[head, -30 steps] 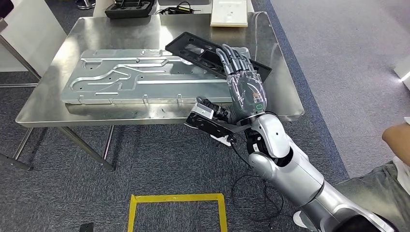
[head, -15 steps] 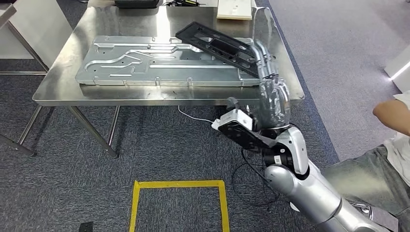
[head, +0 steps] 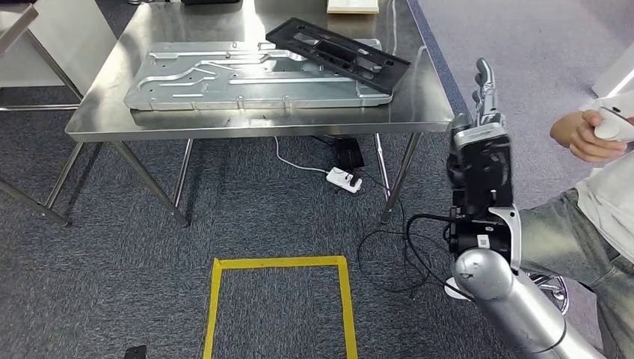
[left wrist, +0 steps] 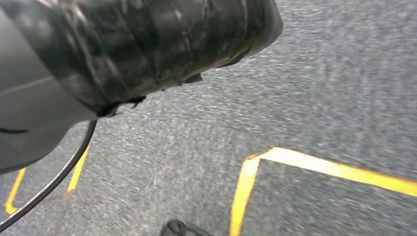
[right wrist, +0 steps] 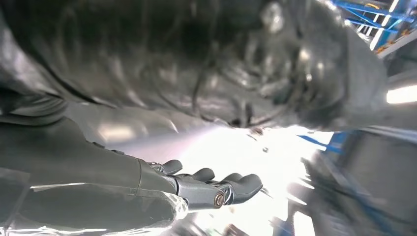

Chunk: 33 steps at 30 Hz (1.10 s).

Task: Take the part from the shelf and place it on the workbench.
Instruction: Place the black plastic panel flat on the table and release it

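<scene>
A stainless-steel workbench [head: 97, 120] fills the upper left and centre of the head view, standing on slanted metal legs over grey carpet [head: 247, 217]. On it lies a large stamped aluminium plate [head: 224, 78] with raised channels, flat and lengthwise along the bench top. The task's thing, a black slotted plastic part [head: 336, 54], rests on the far right end of that plate, set at an angle across it, one corner reaching out over the plate's right edge; nothing touches it. At the right of the frame the robot's silver right arm [head: 497, 292] rises from the lower edge, and the right hand [head: 484, 127] is held upright beside the bench's right end, clear of the table, fingers [head: 484, 86] stretched straight up and holding nothing; in the right wrist view the right hand's dark fingers [right wrist: 216, 189] extend loosely, empty. At the far right edge a person in grey trousers holds a small white object [head: 609, 123] in a hand [head: 579, 134]. Yellow floor tape [head: 280, 263] marks a rectangle at lower centre, and a white power strip [head: 344, 179] with cables lies under the bench. The left wrist view gives blurred carpet and yellow tape, and I cannot tell the state of the left hand.
</scene>
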### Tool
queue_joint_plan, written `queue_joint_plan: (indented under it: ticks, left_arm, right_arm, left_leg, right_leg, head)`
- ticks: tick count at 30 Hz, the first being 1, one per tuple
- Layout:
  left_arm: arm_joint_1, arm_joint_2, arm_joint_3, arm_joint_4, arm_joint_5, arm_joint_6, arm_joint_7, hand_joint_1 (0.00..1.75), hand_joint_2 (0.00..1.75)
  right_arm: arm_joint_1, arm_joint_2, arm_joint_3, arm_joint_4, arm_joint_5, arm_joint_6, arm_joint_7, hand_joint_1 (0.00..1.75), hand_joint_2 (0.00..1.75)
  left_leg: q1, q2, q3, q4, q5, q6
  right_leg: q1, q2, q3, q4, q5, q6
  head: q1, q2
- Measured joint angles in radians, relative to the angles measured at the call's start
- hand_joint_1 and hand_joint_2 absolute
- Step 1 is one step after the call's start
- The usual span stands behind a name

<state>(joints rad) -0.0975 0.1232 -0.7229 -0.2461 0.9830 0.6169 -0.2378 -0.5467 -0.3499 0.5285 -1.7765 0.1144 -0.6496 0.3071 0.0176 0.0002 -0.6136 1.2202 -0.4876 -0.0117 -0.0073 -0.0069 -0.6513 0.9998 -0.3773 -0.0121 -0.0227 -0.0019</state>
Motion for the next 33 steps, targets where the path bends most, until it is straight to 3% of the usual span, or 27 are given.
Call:
queue_joint_plan:
  ticks: [2,3,4,6,7,8,10,11,12,13,15,17,18,19,21,22,25,26,27,28,30,32,33]
  left_arm:
    - [-0.003,0.001,0.000,0.000,0.000,0.000,0.000,0.00,0.00]
    - [-0.005,0.001,0.000,0.000,0.000,0.000,-0.001,0.00,0.00]
    - [-0.005,0.001,0.000,0.000,0.000,0.000,-0.001,0.00,0.00]
    - [-0.003,0.001,0.000,0.000,0.000,-0.002,-0.001,0.00,0.00]
    - [-0.002,0.000,0.000,0.000,0.000,-0.002,-0.001,0.00,0.00]
    - [-0.001,0.000,0.000,0.000,0.000,-0.003,-0.001,0.00,0.00]
    - [-0.001,0.000,0.000,0.000,0.000,-0.003,-0.001,0.00,0.00]
    - [-0.002,0.000,0.000,0.000,-0.001,-0.003,-0.001,0.00,0.00]
    - [-0.002,0.000,0.000,0.000,-0.001,-0.003,-0.001,0.00,0.00]
    - [-0.002,0.000,0.000,0.000,-0.001,-0.003,-0.001,0.00,0.00]
    - [-0.002,0.000,0.000,0.000,-0.002,-0.004,-0.002,0.00,0.00]
    - [-0.003,0.000,0.000,0.000,-0.003,-0.004,-0.002,0.00,0.00]
    - [-0.003,0.000,0.000,0.000,-0.004,-0.005,-0.003,0.00,0.00]
    - [-0.003,0.000,0.000,0.000,-0.005,-0.005,-0.003,0.00,0.00]
    - [-0.002,0.000,0.000,0.000,-0.006,-0.006,-0.003,0.00,0.00]
    - [-0.001,0.000,0.000,0.000,-0.007,-0.006,-0.003,0.00,0.00]
    - [-0.002,0.001,0.000,0.000,-0.009,-0.006,-0.004,0.00,0.00]
    - [-0.002,0.001,0.000,0.000,-0.009,-0.006,-0.005,0.00,0.00]
    - [-0.002,0.001,0.000,0.000,-0.009,-0.006,-0.005,0.00,0.00]
    - [-0.002,0.001,0.000,0.000,-0.010,-0.006,-0.006,0.00,0.00]
    - [-0.004,0.001,0.000,0.000,-0.010,-0.006,-0.006,0.00,0.00]
    - [-0.007,0.002,0.000,0.000,-0.010,-0.006,-0.006,0.00,0.00]
    - [-0.008,0.002,0.000,0.000,-0.011,-0.006,-0.006,0.00,0.00]
  right_arm:
    - [0.014,-0.017,-0.035,-0.018,-0.128,-0.029,-0.038,0.00,0.00]
    - [0.021,-0.024,-0.055,-0.026,-0.169,-0.035,-0.059,0.00,0.00]
    - [0.030,-0.029,-0.075,-0.034,-0.194,-0.037,-0.077,0.00,0.00]
    - [0.054,-0.038,-0.107,-0.048,-0.215,-0.037,-0.098,0.00,0.00]
    - [0.066,-0.042,-0.121,-0.056,-0.218,-0.037,-0.102,0.00,0.00]
    - [0.075,-0.046,-0.135,-0.062,-0.219,-0.037,-0.103,0.00,0.00]
    - [0.087,-0.054,-0.157,-0.072,-0.221,-0.037,-0.102,0.00,0.00]
    - [0.093,-0.057,-0.165,-0.076,-0.222,-0.037,-0.101,0.00,0.00]
    - [0.099,-0.059,-0.172,-0.080,-0.222,-0.037,-0.100,0.00,0.00]
    - [0.106,-0.062,-0.179,-0.084,-0.222,-0.037,-0.100,0.00,0.00]
    - [0.114,-0.065,-0.193,-0.092,-0.221,-0.037,-0.099,0.00,0.00]
    - [0.117,-0.068,-0.207,-0.103,-0.219,-0.036,-0.100,0.00,0.00]
    - [0.118,-0.069,-0.213,-0.108,-0.216,-0.036,-0.101,0.00,0.00]
    - [0.121,-0.071,-0.218,-0.112,-0.213,-0.036,-0.102,0.00,0.00]
    - [0.131,-0.072,-0.224,-0.117,-0.209,-0.036,-0.102,0.00,0.00]
    - [0.135,-0.073,-0.226,-0.119,-0.208,-0.036,-0.102,0.00,0.00]
    - [0.143,-0.074,-0.227,-0.127,-0.208,-0.035,-0.100,0.00,0.00]
    - [0.146,-0.075,-0.227,-0.129,-0.208,-0.035,-0.100,0.00,0.00]
    - [0.149,-0.075,-0.227,-0.130,-0.208,-0.035,-0.100,0.00,0.00]
    - [0.152,-0.076,-0.227,-0.131,-0.208,-0.035,-0.100,0.00,0.00]
    - [0.154,-0.077,-0.227,-0.134,-0.208,-0.035,-0.100,0.00,0.00]
    - [0.155,-0.081,-0.228,-0.139,-0.207,-0.035,-0.100,0.00,0.00]
    - [0.155,-0.082,-0.228,-0.142,-0.207,-0.035,-0.100,0.00,0.00]
  left_leg:
    - [-0.003,-0.002,0.112,-0.151,-0.039,0.008]
    - [-0.006,-0.003,0.143,-0.202,-0.062,0.014]
    - [-0.008,-0.004,0.150,-0.228,-0.071,0.022]
    - [-0.007,-0.001,0.136,-0.231,-0.055,0.039]
    - [-0.005,0.001,0.127,-0.233,-0.043,0.048]
    - [-0.004,0.004,0.116,-0.234,-0.030,0.056]
    - [-0.007,0.007,0.087,-0.232,-0.005,0.065]
    - [-0.007,0.007,0.069,-0.231,0.008,0.066]
    - [-0.008,0.008,0.051,-0.228,0.020,0.065]
    - [-0.008,0.008,0.033,-0.224,0.030,0.064]
    - [-0.008,0.007,0.001,-0.213,0.048,0.059]
    - [-0.011,0.006,-0.022,-0.200,0.061,0.050]
    - [-0.012,0.006,-0.028,-0.197,0.069,0.044]
    - [-0.013,0.005,-0.032,-0.197,0.077,0.039]
    - [-0.012,0.003,-0.040,-0.194,0.082,0.027]
    - [-0.011,0.002,-0.049,-0.178,0.060,0.021]
    - [-0.007,0.001,-0.096,-0.025,-0.080,0.005]
    - [-0.006,0.001,-0.108,0.035,-0.108,0.002]
    - [-0.006,0.001,-0.108,0.075,-0.112,0.000]
    - [-0.006,0.001,-0.094,0.085,-0.095,-0.001]
    - [-0.006,0.001,-0.015,0.007,-0.043,0.003]
    - [-0.010,0.000,0.095,-0.138,-0.045,0.013]
    - [-0.013,0.000,0.129,-0.191,-0.057,0.018]
  right_leg:
    - [0.002,-0.002,-0.023,0.013,0.017,0.011]
    - [0.002,-0.004,-0.029,0.015,0.027,0.016]
    - [0.003,-0.005,-0.032,0.014,0.038,0.022]
    - [0.000,-0.003,-0.039,0.016,0.035,0.034]
    - [-0.001,-0.001,-0.049,0.036,0.005,0.038]
    - [-0.003,0.001,-0.063,0.076,-0.043,0.042]
    - [-0.004,0.003,-0.095,0.206,-0.146,0.047]
    - [-0.004,0.003,-0.103,0.268,-0.170,0.050]
    - [-0.004,0.003,-0.100,0.308,-0.167,0.052]
    - [-0.005,0.003,-0.081,0.316,-0.143,0.052]
    - [-0.005,0.004,0.009,0.230,-0.097,0.048]
    - [-0.001,0.005,0.119,0.082,-0.116,0.040]
    - [0.002,0.005,0.151,0.032,-0.132,0.035]
    - [0.005,0.005,0.163,0.006,-0.141,0.031]
    - [0.002,0.003,0.149,-0.001,-0.126,0.018]
    - [-0.001,0.001,0.140,-0.002,-0.116,0.008]
    - [-0.002,-0.001,0.099,-0.002,-0.080,-0.010]
    - [-0.002,-0.001,0.082,0.000,-0.068,-0.011]
    - [-0.001,-0.001,0.064,0.002,-0.056,-0.011]
    - [-0.001,-0.001,0.046,0.005,-0.045,-0.009]
    - [-0.001,-0.001,0.013,0.013,-0.024,-0.004]
    - [0.001,-0.002,-0.009,0.022,-0.007,0.004]
    - [0.002,-0.003,-0.015,0.024,0.002,0.009]
  head:
    - [0.001,0.000]
    - [0.001,0.000]
    - [0.001,0.000]
    - [0.001,0.000]
    - [0.002,0.000]
    - [0.003,0.000]
    - [0.005,0.000]
    - [0.005,0.000]
    - [0.005,0.000]
    - [0.005,0.000]
    - [0.005,0.000]
    - [0.004,0.000]
    - [0.004,0.000]
    - [0.004,0.000]
    - [0.004,0.000]
    - [0.002,0.000]
    - [-0.003,0.000]
    - [-0.003,0.000]
    - [-0.002,0.000]
    - [-0.003,0.000]
    - [-0.003,0.000]
    - [-0.002,0.000]
    - [-0.002,0.000]
